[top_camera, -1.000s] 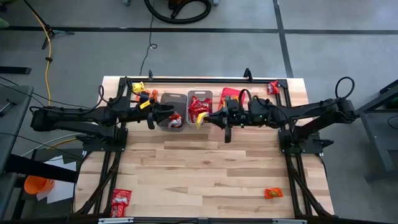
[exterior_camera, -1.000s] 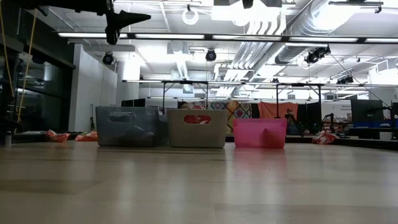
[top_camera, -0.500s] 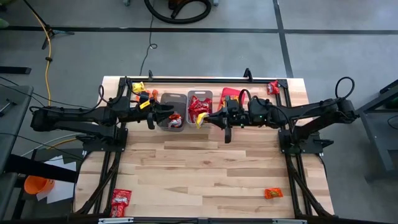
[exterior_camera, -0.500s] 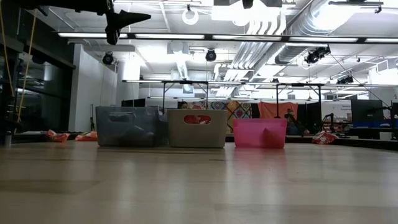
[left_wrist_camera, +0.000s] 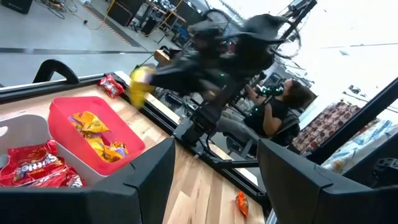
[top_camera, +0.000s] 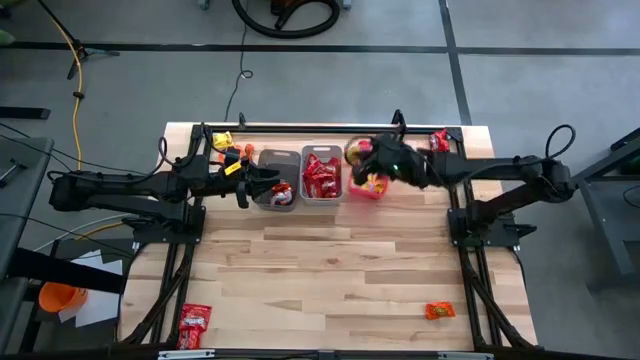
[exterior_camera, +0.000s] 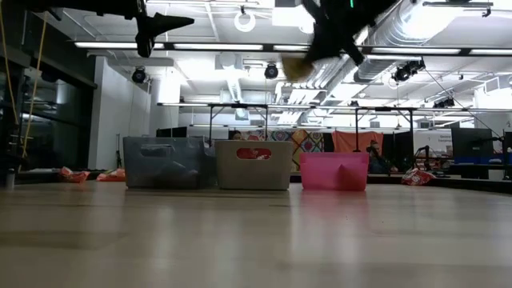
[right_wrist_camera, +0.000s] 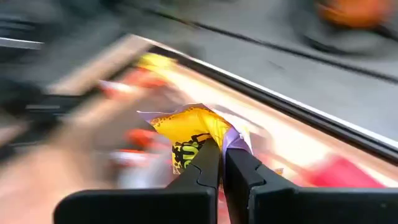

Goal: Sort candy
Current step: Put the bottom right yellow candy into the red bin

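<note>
My right gripper [top_camera: 360, 160] hangs in the air over the pink bin [top_camera: 366, 190], shut on a yellow wrapped candy [right_wrist_camera: 189, 130]. The candy also shows in the left wrist view [left_wrist_camera: 139, 84] and below the gripper in the low view [exterior_camera: 297, 67]. The pink bin [left_wrist_camera: 93, 134] holds yellow and orange candies. Red candies lie in the brown bin [top_camera: 322, 175]. My left gripper [top_camera: 283, 187] is open and hovers over the grey bin [top_camera: 272, 160]; its fingers [left_wrist_camera: 149, 180] stand wide apart. My right gripper pinches the yellow candy by the edge of its wrapper [right_wrist_camera: 214, 138] between the two fingertips [right_wrist_camera: 205, 163]. The packet sticks out past the fingertips and is lifted clear, above the pink bin.
Three bins stand in a row near the table's far edge [exterior_camera: 164, 162] [exterior_camera: 254, 164] [exterior_camera: 334, 170]. Loose candies lie at the far left [top_camera: 222, 142], far right [top_camera: 440, 140], near left [top_camera: 194, 325] and near right [top_camera: 440, 311]. A person [left_wrist_camera: 280, 112] sits beyond the table.
My right gripper has swung from over the brown bin toward the table's right and far edge, turning as it went, and now stands over the pink bin. The yellow candy has travelled with it, still held. My left arm has kept still.
</note>
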You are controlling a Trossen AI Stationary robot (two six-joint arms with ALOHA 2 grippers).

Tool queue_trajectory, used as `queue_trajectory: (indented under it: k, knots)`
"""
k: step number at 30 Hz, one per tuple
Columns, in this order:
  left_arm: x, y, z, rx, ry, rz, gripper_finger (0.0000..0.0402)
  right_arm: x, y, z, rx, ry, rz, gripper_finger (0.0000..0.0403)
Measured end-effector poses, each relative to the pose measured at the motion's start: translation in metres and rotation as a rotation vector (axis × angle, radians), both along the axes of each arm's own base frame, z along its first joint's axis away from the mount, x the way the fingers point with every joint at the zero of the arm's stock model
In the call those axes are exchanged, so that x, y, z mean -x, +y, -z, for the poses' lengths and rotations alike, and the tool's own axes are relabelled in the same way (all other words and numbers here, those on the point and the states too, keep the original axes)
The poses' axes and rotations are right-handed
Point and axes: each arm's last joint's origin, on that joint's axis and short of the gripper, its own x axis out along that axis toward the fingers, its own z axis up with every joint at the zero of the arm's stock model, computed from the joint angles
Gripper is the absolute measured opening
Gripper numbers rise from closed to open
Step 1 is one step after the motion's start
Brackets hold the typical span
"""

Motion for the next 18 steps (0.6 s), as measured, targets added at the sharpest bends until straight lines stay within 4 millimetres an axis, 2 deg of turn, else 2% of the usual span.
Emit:
queue_trajectory:
  k: [4,8,13,18]
  knots:
    - [0.000,0.000,0.000,0.000,-0.001,0.000,0.0213,0.018,-0.027,0.020,-0.096,0.180,0.171,0.0000]
    - [0.000,0.000,-0.003,0.006,-0.031,0.000,0.0213,0.020,-0.049,0.032,-0.173,0.228,0.207,0.0020]
    - [0.000,0.000,-0.005,0.003,-0.056,0.000,0.0213,0.012,-0.070,0.052,-0.246,0.266,0.170,0.0105]
    - [0.000,0.000,-0.006,0.002,-0.066,0.018,0.0213,0.009,-0.077,0.065,-0.270,0.322,0.124,0.0190]
